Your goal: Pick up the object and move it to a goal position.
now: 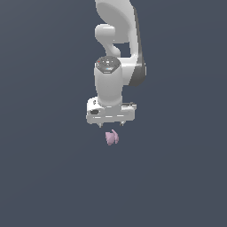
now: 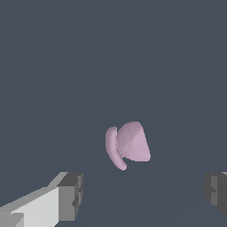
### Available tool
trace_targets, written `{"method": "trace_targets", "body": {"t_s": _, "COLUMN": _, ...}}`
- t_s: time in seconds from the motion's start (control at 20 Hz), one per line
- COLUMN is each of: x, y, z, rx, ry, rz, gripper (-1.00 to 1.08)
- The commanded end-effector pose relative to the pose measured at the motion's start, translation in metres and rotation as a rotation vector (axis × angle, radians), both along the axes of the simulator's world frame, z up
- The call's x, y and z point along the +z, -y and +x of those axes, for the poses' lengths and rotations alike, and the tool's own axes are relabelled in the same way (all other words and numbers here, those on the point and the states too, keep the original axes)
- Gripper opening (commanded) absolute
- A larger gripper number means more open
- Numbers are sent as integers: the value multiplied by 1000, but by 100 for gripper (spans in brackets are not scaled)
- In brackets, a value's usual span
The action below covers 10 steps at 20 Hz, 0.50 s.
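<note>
The object (image 1: 111,137) is a small pale pink-lilac lobed lump lying on the dark grey floor. In the exterior view it sits just below the white gripper (image 1: 110,124), a short gap apart from the fingertips. The wrist view shows the object (image 2: 127,144) ahead of the gripper (image 2: 144,195), roughly centred between the two dark finger pads (image 2: 72,195), which stand far apart. Nothing is between the fingers, and the gripper is open.
The white arm (image 1: 119,48) rises behind the gripper toward the top of the exterior view. A plain dark grey floor (image 1: 44,177) lies all round the object, with no other thing in view.
</note>
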<state>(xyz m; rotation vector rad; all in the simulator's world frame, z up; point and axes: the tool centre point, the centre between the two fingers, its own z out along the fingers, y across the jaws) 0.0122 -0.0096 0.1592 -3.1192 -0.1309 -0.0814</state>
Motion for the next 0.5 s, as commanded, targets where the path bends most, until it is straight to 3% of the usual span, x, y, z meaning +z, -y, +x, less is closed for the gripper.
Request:
{"method": "trace_targets", "body": {"t_s": 0.0, "x": -14, "y": 0, "z": 1, "rx": 54, "ry": -10, "rz": -8, "gripper": 100}}
{"method": "trace_targets", "body": {"t_s": 0.45, "x": -59, "y": -2, "z": 2, "rx": 228, "ry": -41, "rz": -25, "gripper": 100}}
